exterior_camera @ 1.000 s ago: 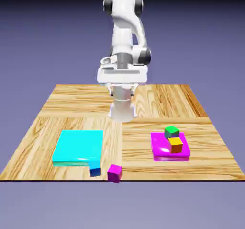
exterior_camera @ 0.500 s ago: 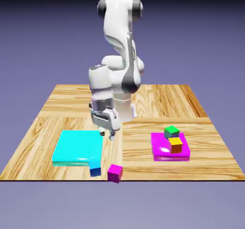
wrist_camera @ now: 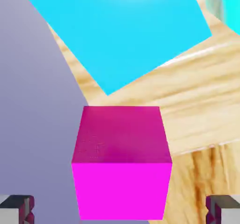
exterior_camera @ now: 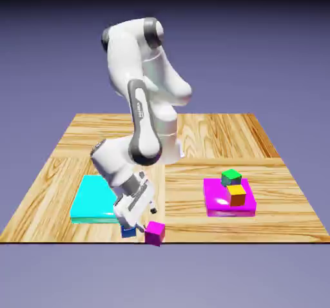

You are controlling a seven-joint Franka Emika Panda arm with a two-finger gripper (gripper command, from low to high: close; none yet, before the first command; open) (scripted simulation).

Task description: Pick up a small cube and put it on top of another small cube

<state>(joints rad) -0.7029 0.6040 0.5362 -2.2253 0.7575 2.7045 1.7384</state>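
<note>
A small magenta cube [exterior_camera: 154, 233] sits at the table's front edge, with a small blue cube [exterior_camera: 128, 231] just to the exterior view's left of it. My gripper [exterior_camera: 142, 217] hangs low and tilted right over these two, open and holding nothing. In the hand view the magenta cube [wrist_camera: 122, 164] looms large between the two grey fingertips [wrist_camera: 17, 209], with a wide gap on each side. The blue cube's [wrist_camera: 123, 34] lit top fills the upper part of that view. A green cube [exterior_camera: 231, 176] and an orange cube [exterior_camera: 237, 194] rest on a magenta slab [exterior_camera: 215, 205].
A flat cyan slab [exterior_camera: 95, 200] lies at the exterior view's left, partly behind my forearm; a corner of the cyan slab [wrist_camera: 231, 3] shows in the hand view. The table's front edge [exterior_camera: 193, 241] runs just in front of the magenta and blue cubes.
The arm has swung from upright over the table's middle down toward the front edge, left of centre, ending just above the magenta cube. The jaws have stayed open. No cube has moved.
</note>
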